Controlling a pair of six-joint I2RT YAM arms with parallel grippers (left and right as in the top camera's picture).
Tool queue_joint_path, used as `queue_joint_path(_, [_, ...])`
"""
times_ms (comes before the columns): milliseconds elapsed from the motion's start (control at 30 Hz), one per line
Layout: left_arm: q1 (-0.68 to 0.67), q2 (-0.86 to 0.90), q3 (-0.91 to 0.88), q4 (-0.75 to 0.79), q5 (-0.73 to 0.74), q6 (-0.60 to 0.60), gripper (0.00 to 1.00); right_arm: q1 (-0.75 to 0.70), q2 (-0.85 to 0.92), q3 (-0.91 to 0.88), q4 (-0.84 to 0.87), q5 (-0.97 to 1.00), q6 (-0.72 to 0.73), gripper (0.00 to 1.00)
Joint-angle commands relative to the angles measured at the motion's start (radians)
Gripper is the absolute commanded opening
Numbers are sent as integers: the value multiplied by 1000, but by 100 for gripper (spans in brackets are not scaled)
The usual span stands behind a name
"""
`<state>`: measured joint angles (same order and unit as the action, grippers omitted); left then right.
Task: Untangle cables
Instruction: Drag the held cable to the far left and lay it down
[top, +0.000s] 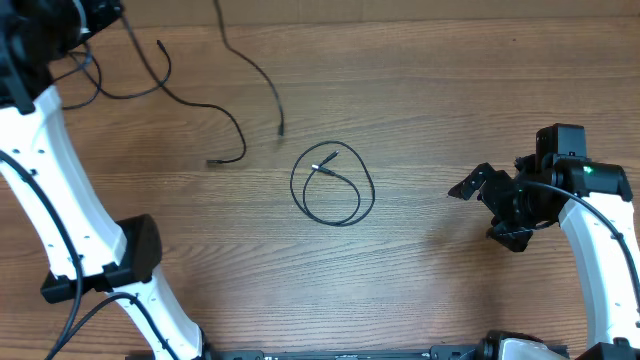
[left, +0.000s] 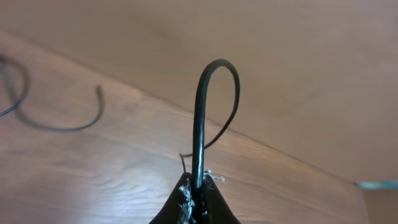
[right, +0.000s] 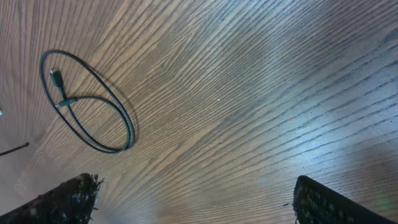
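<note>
Two thin black cables lie apart on the wooden table, and a third hangs from my left gripper. One is a closed coil (top: 322, 164) at the table's middle, and it also shows in the right wrist view (right: 67, 101). The held cable (top: 240, 135) hangs down from the far left corner to a plug end near the middle left. Its other end hangs in front of the far edge. My left gripper (top: 100, 15) is at the far left corner. In the left wrist view it (left: 199, 190) is shut on a black cable (left: 214, 68) that arches up in a loop. My right gripper (top: 490, 212) is open and empty, right of the coil (right: 196, 199).
Another cable stretch with a free end (left: 62, 127) lies left of the held loop. The white left arm (top: 60, 190) reaches along the left side, with its black base wires (top: 70, 330) at the front left. The table's far edge (left: 280, 158) is close behind the left gripper.
</note>
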<state>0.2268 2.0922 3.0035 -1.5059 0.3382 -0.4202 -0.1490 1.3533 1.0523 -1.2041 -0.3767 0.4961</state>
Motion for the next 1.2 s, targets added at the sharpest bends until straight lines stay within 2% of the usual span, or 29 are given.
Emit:
queue_joint_path(0, [77,55,2,-44,17,-14,4,-3,-1,-8,5,10,-7,100])
queue_joint_path(233, [174,163,2,-131,-95,-14,4,-3,-1,-8,6,10,-7,100])
queue_joint_path(333, [203,211,2,-147,-185,-16,4,-3,-1,-8,6,10,-6,100])
queue_joint_path(467, [246,259,2,-157,-285,-80,4,-3,-1,-8,10,10,-7,100])
queue_joint_path(733, [348,324,2,-154,-313,-138,4,-3,-1,-8,24,10,-7,100])
queue_joint_path(833, [378,350,2,-144,-386,-122,4,-3,-1,-8,25,10,-7,100])
queue_joint_path(967, [396,383,2,-98,-425,34,4,-3,-1,-8,29,10,-7,100])
queue_joint_path(1167, [409,431,1,-88,-433,24,4,-3,-1,-8,32,10,-6,100])
